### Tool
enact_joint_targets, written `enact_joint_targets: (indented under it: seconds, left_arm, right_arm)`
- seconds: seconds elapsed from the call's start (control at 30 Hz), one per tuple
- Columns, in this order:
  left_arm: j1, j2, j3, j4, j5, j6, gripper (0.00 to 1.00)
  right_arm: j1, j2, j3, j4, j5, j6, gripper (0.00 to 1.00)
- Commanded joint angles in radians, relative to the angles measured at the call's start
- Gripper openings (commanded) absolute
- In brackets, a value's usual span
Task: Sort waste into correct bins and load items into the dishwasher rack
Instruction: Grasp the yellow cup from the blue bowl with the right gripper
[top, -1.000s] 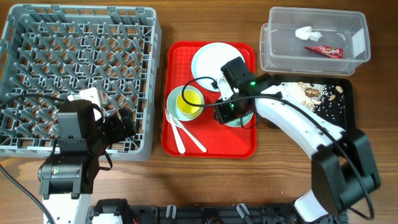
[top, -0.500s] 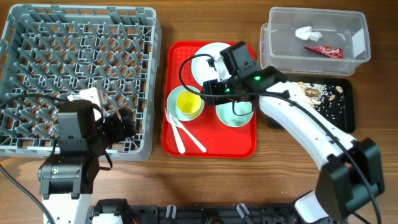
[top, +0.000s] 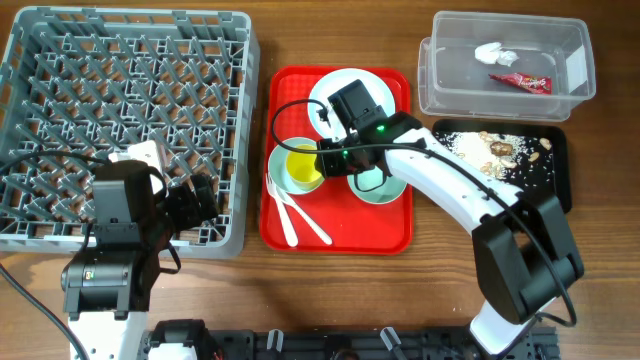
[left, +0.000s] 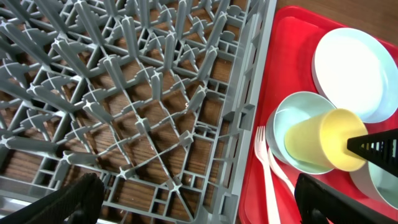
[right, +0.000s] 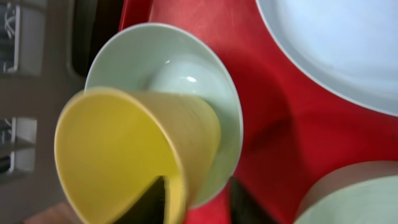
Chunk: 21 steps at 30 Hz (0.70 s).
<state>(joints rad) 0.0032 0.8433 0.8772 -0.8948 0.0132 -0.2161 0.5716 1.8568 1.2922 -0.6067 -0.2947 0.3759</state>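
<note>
Cup (right: 134, 152), small and yellow, sat in the pale bowl (right: 205, 106) on the red tray (top: 340, 225). Right gripper (top: 327, 160) fingers straddled its rim, one inside, not visibly clamped. White plate (top: 340, 95) lay just beyond. Left gripper (left: 199, 199) hung spread above the grey rack (top: 120, 110).

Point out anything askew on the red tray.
The yellow cup stands upright inside the pale green bowl; one finger of the right claw reaches inside its rim. The white plate lies flat.
</note>
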Motion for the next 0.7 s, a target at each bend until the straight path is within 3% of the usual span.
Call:
enact_joint_targets:
  seconds: [0.0, 0.03, 0.33, 0.53, 0.67]
  left_arm:
    - [0.006, -0.003, 0.021, 0.003, -0.002, -0.009, 1.0]
    - [0.006, -0.003, 0.021, 0.003, -0.002, -0.009, 1.0]
    - [0.006, -0.003, 0.021, 0.021, 0.031, -0.01, 1.0]
    - [0.006, 0.02, 0.021, 0.154, 0.315, -0.01, 1.0]
    - [0.006, 0.088, 0.021, 0.264, 0.555, -0.04, 1.0]
  right_arm:
    - [0.01, 0.031, 0.009, 0.009, 0.008, 0.047, 0.09]
    - [0.01, 0.031, 0.009, 0.009, 0.008, 0.047, 0.04]
    - [-0.014, -0.056, 0.026, 0.002, -0.021, 0.042, 0.04]
    - [-0.119, -0.261, 0.032, 0.003, -0.043, 0.04, 0.04]
    - [-0.206, -0.343, 0.032, 0.004, -0.213, 0.007, 0.04]
